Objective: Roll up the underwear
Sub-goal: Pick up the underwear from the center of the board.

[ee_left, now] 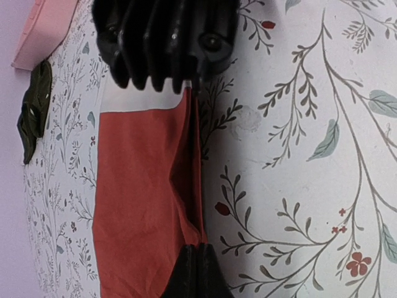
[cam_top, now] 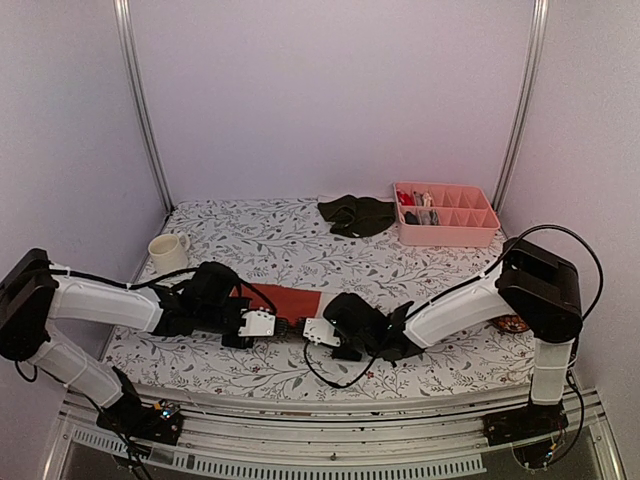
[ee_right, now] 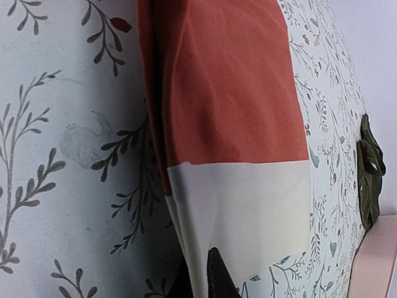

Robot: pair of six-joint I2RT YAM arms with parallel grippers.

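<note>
Both clamped on red underwear (cam_top: 291,300): left pincer (ee_left: 195,273), right pincer (ee_right: 214,276); mug (cam_top: 168,252) only overhead.

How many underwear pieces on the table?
2. Rust-red cloth underwear with white waistband lies front centre; crumpled dark olive cloth underwear sits at the back beside the pink plastic divided tray, whose compartments may hide more.

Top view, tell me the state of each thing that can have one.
red underwear: lying flat, not rolled, near edge pinched.
left end effector: shut on red underwear.
right end effector: shut on its white waistband.
olive underwear: crumpled beside the pink tray.
pink tray: holds small items.
mug: upright.
</note>
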